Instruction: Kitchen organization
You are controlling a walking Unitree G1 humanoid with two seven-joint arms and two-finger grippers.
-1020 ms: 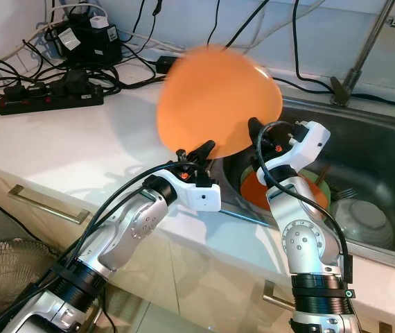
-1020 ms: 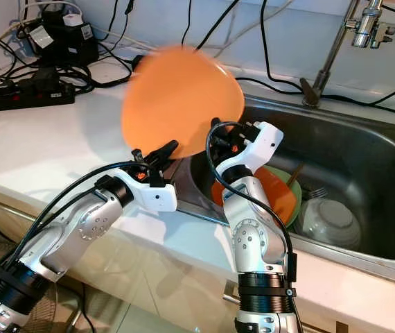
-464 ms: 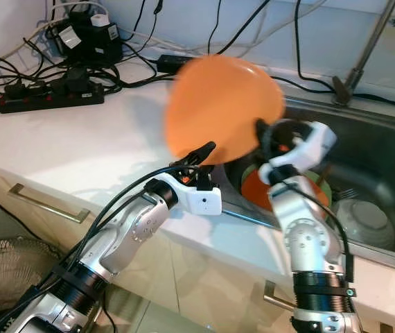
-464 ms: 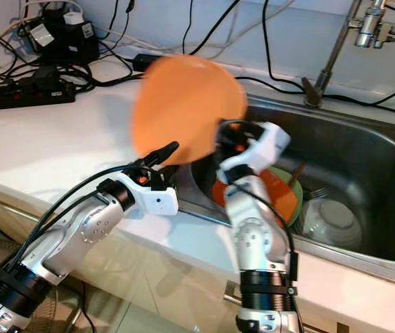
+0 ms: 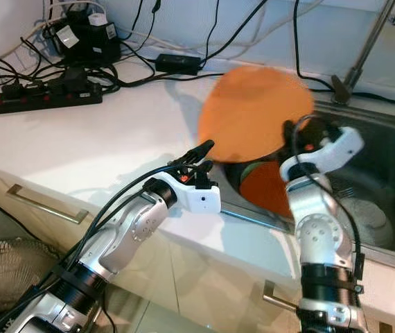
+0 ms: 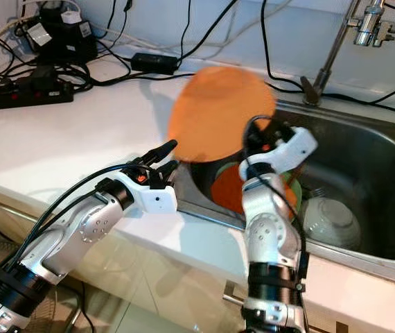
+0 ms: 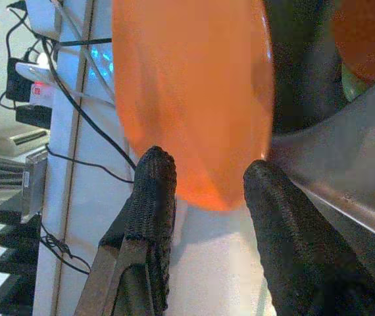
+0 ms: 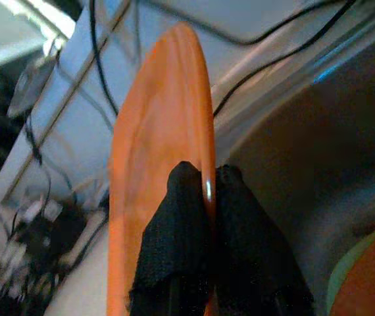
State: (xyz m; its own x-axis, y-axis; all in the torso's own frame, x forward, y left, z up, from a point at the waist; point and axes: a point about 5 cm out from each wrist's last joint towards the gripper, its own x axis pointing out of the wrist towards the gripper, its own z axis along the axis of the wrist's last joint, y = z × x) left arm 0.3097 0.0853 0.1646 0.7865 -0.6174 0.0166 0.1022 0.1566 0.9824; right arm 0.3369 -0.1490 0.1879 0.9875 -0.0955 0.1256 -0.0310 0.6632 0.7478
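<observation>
Plate-lifting step, by my reading: right gripper pinches the rim of the orange plate, fingers clamped either side of its edge, holding it tilted on edge in the air over the sink's left rim. Left gripper hovers just left of the plate, near the counter edge, fingers spread apart with nothing between them, the plate's lower edge just beyond the tips. Sink holds a second orange plate on something green, plus a white bowl further right. Next move likely calls for carrying the plate rightward, further over the sink, keeping it clear of the cables at far left.
</observation>
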